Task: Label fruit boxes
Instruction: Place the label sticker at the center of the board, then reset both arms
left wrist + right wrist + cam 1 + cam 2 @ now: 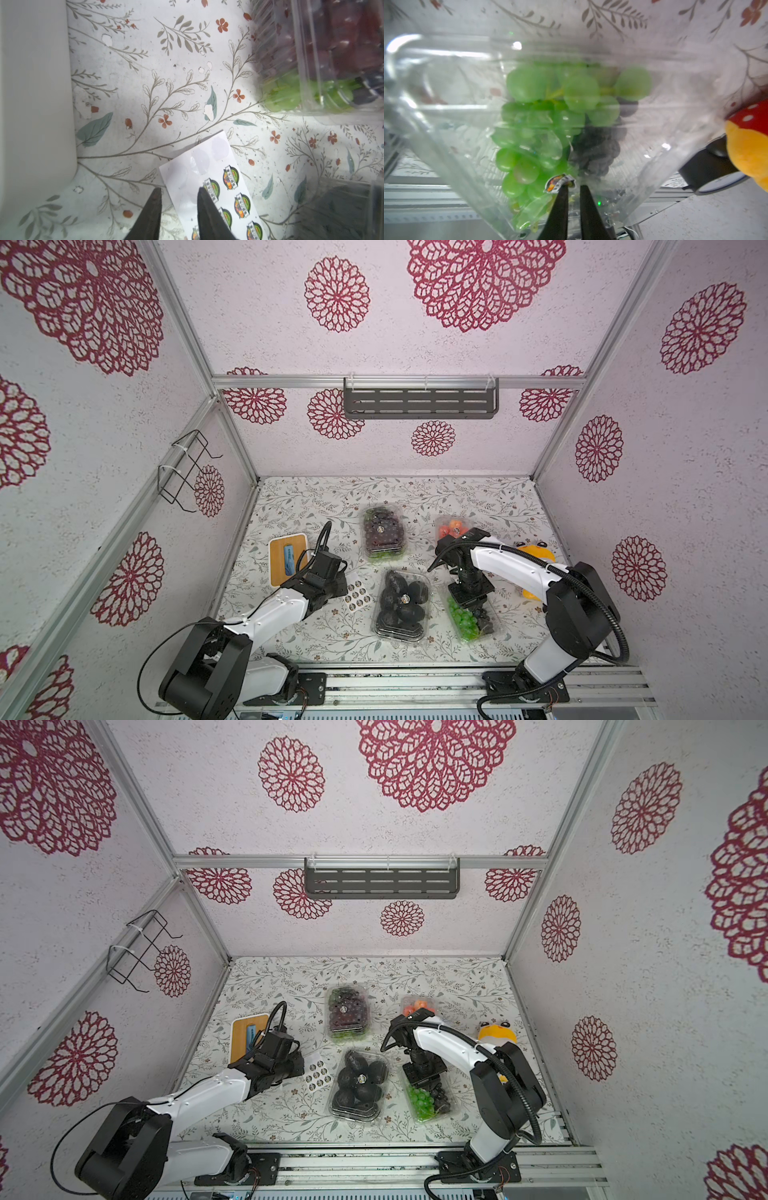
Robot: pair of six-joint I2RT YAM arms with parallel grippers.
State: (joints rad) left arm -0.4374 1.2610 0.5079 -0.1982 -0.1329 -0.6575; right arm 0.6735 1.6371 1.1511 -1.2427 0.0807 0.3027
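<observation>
Four clear fruit boxes sit on the floral table in both top views: dark purple grapes point(384, 535), round orange-red fruits point(453, 526), black round fruits point(403, 603) and green-and-black grapes point(471, 618). A round label shows on the lids of the purple grape box and the black fruit box. My right gripper point(573, 186) points down onto the green-and-black grapes box point(571, 116), its jaws a narrow gap apart. A round sticker point(559, 182) clings to one fingertip at the lid. My left gripper point(178, 190) is open over the edge of the white sticker sheet point(207, 166), holding nothing.
A white box with a wooden lid point(288, 558) stands left of my left wrist. A yellow and red plush toy point(536, 556) lies at the right behind my right arm. The sticker sheet point(358, 596) lies just left of the black fruit box.
</observation>
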